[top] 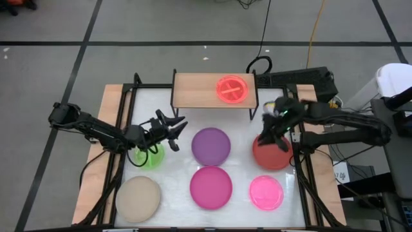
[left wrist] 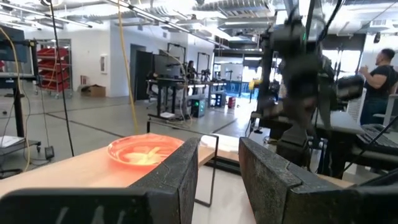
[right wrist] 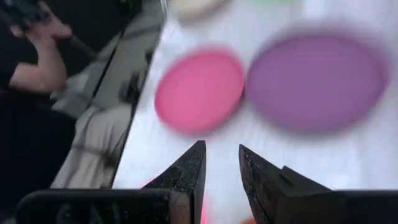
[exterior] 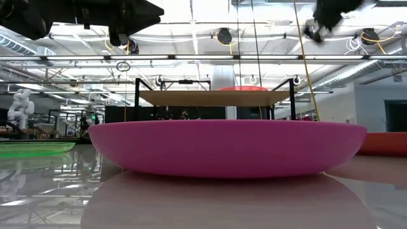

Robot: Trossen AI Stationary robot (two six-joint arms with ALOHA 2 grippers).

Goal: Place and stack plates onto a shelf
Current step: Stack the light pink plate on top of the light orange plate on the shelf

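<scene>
Shelf [top: 199,87] sits at the far edge of the surface [top: 187,138], one translucent red plate [top: 232,89] on its right half, left half bare wood. Left gripper [top: 172,127] hovers just off the shelf's near-left corner, above the green plate [top: 149,158], fingers slightly apart and empty. Right gripper [top: 269,135] hangs over the red plate [top: 271,154] beside the shelf's near-right corner, fingers narrowly parted, nothing held. Purple plate [top: 211,145] lies between the grippers, in front of the shelf; magenta plate [top: 211,187], pink plate [top: 266,192] and beige plate [top: 138,196] line the near edge.
</scene>
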